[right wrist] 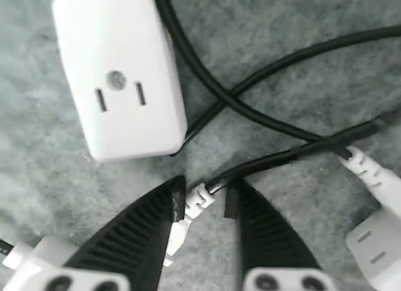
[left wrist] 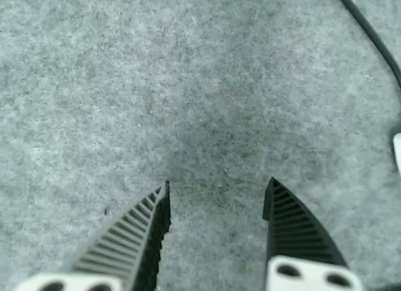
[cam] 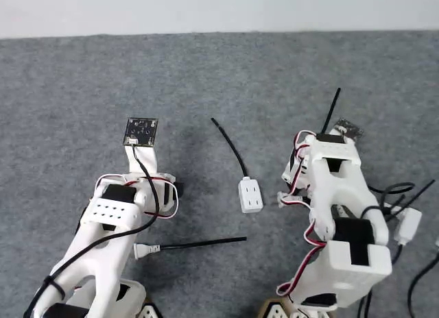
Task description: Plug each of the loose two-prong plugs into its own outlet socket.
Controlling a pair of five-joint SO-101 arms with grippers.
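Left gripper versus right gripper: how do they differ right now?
The left gripper stands partly open over bare carpet; the right gripper has a narrower gap. Nothing lies between the left gripper's fingers; a white plug lies between the right gripper's. Both point down at the carpet.

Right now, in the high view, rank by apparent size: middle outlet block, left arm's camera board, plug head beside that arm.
1. Outlet block and camera board: alike; board sits nearer the camera.
2. Plug head: smallest.
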